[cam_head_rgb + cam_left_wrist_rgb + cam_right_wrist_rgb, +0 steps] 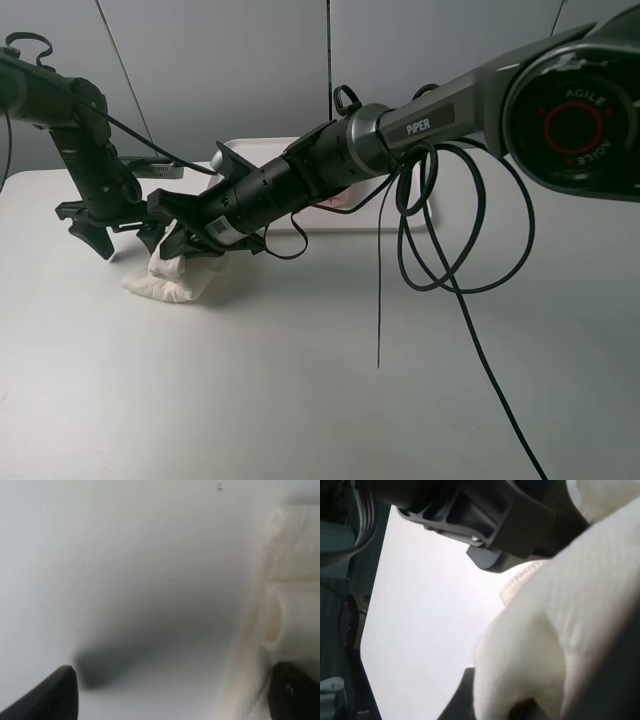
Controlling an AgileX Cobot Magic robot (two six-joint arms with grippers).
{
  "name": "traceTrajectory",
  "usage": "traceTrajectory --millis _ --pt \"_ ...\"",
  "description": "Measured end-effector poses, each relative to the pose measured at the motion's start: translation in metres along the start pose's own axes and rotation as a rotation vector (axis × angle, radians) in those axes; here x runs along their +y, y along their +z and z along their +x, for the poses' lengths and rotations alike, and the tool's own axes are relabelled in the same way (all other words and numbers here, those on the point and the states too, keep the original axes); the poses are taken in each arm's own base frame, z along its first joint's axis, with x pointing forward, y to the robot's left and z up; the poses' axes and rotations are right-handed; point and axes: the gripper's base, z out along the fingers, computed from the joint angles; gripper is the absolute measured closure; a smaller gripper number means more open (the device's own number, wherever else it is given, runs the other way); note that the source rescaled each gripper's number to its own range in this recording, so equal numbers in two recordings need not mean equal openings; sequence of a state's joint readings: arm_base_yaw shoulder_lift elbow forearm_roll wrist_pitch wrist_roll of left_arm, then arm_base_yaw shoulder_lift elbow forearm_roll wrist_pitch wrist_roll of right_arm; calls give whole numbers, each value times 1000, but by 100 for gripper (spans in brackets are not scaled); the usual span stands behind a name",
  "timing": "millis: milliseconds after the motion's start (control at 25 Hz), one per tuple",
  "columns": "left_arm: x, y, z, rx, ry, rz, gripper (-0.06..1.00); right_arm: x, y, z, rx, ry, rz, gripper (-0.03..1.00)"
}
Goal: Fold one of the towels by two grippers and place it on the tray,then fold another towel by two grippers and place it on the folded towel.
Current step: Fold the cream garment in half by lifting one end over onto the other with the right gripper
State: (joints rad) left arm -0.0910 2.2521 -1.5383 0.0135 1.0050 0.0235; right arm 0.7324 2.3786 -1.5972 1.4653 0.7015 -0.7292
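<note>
Cream-white towel [175, 278] lies bunched at the left of the frame on the bench [300, 400]; we see the right pincer [178, 243] clenched on it, the left pincer [100, 232] released beside; pink towel [335, 200] seems already on the tray [300, 222]; folding remains; open bench lies in front.

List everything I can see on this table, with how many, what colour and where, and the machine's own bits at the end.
cream-white towel: one, cream-white, bunched on the table at the left, partly lifted.
pink towel: one, pale pink, only a sliver visible behind the right arm, on the tray.
tray: one, white, at the back of the table, mostly hidden by the arm.
table: one, white, under everything.
left gripper: one, black, jaws wide apart beside the cream-white towel.
right gripper: one, black, reaching across to the left, jaws shut on the cream-white towel.
</note>
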Motion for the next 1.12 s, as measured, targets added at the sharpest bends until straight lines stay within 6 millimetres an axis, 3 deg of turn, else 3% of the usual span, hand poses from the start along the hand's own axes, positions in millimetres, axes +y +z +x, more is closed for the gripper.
traceTrajectory --millis 320,600,720,840,1040,1120 --pt "0 -37 -11 -90 19 -1 -4 0 0 0 -3 5 -3 94" --pt "0 -45 -12 -102 24 7 -4 0 0 -1 -15 5 8 94" --pt "0 -50 -11 -114 39 6 -4 0 3 -1 -41 13 27 89" --pt "0 -58 -10 -133 47 4 -4 6 10 2 -75 27 37 77" --pt "9 -70 -8 -159 33 -4 -4 23 25 10 -129 -13 12 28" --pt "18 -74 -7 -168 13 -7 -4 27 27 11 -146 -18 1 17"
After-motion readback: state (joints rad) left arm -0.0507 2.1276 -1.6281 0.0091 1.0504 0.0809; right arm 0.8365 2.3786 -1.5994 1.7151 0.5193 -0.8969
